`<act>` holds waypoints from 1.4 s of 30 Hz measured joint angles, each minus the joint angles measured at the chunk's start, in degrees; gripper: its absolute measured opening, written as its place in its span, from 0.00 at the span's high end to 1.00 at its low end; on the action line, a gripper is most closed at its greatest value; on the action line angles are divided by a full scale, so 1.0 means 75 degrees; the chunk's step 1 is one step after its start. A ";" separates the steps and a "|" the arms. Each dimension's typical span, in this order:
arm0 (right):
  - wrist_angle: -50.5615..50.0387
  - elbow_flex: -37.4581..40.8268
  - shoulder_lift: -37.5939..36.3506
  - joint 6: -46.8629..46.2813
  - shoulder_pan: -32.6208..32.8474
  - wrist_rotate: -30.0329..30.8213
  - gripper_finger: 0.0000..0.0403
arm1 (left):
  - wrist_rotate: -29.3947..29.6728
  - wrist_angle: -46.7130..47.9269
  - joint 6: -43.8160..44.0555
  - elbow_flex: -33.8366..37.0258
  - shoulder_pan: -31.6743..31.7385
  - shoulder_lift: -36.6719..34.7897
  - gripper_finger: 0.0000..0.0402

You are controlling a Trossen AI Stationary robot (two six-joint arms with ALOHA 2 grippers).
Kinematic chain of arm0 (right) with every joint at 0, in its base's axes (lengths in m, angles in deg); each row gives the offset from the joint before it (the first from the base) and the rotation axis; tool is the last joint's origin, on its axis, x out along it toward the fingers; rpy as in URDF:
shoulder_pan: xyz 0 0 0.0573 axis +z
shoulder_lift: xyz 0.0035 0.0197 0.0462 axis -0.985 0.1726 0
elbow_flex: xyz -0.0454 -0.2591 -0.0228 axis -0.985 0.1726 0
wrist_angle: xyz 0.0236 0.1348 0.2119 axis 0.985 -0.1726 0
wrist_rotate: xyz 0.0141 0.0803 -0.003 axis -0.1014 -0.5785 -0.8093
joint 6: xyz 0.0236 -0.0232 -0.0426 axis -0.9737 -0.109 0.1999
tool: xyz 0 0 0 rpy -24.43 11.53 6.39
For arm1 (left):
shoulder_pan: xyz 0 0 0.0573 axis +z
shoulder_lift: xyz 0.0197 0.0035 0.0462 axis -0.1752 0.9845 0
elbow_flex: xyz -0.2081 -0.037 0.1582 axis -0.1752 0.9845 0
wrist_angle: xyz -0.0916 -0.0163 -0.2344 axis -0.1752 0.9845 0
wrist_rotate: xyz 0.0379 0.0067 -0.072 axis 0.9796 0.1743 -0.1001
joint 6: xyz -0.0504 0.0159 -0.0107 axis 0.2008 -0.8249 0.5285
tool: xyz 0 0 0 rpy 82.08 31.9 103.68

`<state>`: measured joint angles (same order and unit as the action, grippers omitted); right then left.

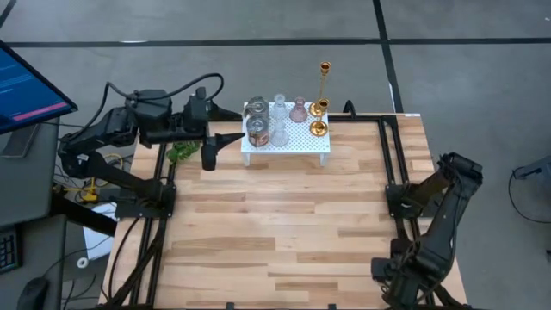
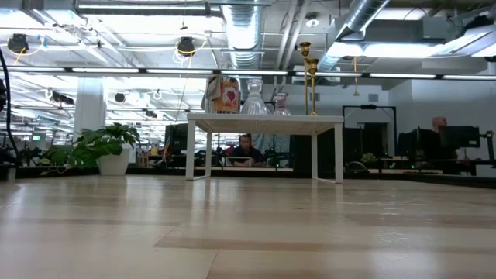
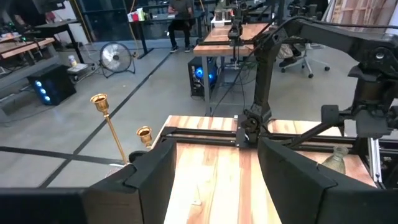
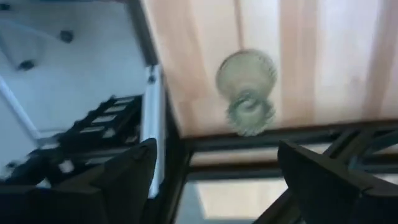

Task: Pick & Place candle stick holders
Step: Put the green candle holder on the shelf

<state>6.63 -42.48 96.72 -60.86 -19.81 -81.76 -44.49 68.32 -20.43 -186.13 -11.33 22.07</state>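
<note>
Two gold candle stick holders stand at the right end of a small white pegboard stand [image 1: 284, 142] at the table's far edge: one tall and one shorter, both with thin stems. The tall one [image 3: 109, 130] and the shorter one [image 3: 144, 134] also show in the left wrist view. My left gripper [image 1: 209, 157] [image 3: 214, 155] is open and empty, just left of the stand. My right gripper [image 4: 217, 162] is open and empty, folded back at the table's near right.
Two tin cans [image 1: 256, 122] and small glass vases [image 1: 280, 120] share the stand. A potted green plant stands by the left arm. A greenish glass vase [image 4: 247, 90] [image 3: 336, 160] sits near the right arm's black rail. Bare wood [image 1: 275, 224] spans the middle.
</note>
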 joint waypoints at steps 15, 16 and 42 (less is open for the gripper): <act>0.1139 0.1221 -0.0044 0.0582 0.0103 0.0770 0.21 | 0.0010 -0.0010 0.0026 0.0000 0.0003 0.0000 0.43; 0.1174 0.1291 -0.0044 0.0496 0.0135 0.0770 0.21 | 0.0015 -0.0009 0.0026 0.0000 0.0003 0.0000 0.43; 0.2397 0.2588 -0.0044 -0.0259 0.0577 0.0743 0.31 | 0.0582 -0.0076 0.0227 0.0000 0.0006 0.0000 0.43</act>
<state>24.61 -23.06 96.40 -62.81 -15.48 -76.19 -40.13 67.75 -18.73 -186.13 -11.28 22.07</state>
